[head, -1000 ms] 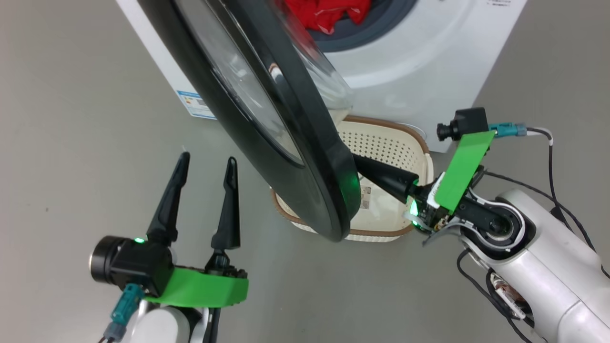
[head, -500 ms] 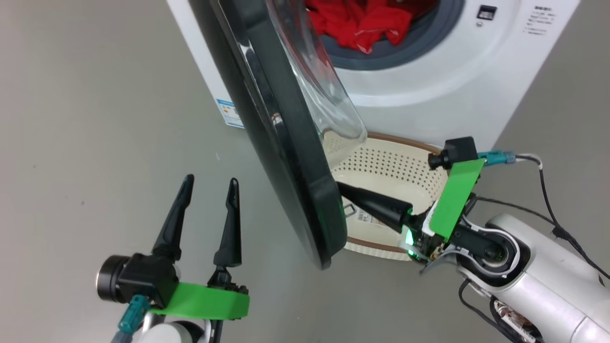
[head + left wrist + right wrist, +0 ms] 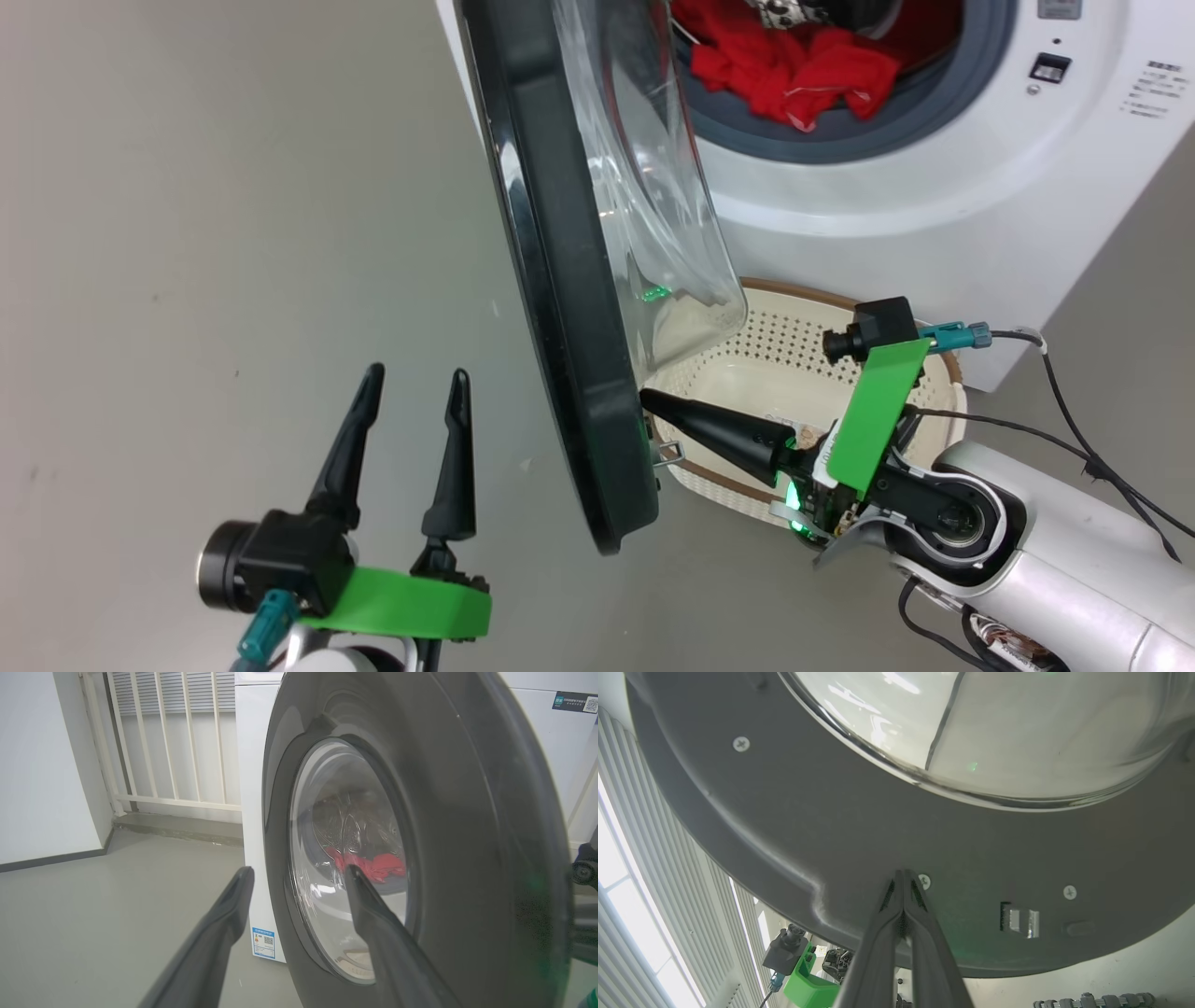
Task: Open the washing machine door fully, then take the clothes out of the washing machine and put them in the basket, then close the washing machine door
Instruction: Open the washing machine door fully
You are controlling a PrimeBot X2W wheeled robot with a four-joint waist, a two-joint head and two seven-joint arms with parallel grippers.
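Observation:
The washing machine door hangs open, almost edge-on in the head view, its glass bowl facing the white washing machine. Red clothes lie in the drum mouth. The cream basket sits on the floor under the drum, partly behind the door. My right gripper is shut over the basket, its tips against the door's inner face near a screw, right gripper. My left gripper stands open and empty, left of the door. In the left wrist view the left gripper faces the door's outer face.
Grey floor stretches out to the left of the door. A white railing and a wall stand behind the machine's left side, which carries a blue label. Cables trail from my right forearm beside the basket.
The head camera has shifted, so the machine sits further right. The door has turned from showing its outer face to almost edge-on, with the shut right gripper staying at its inner face. The left gripper stays open.

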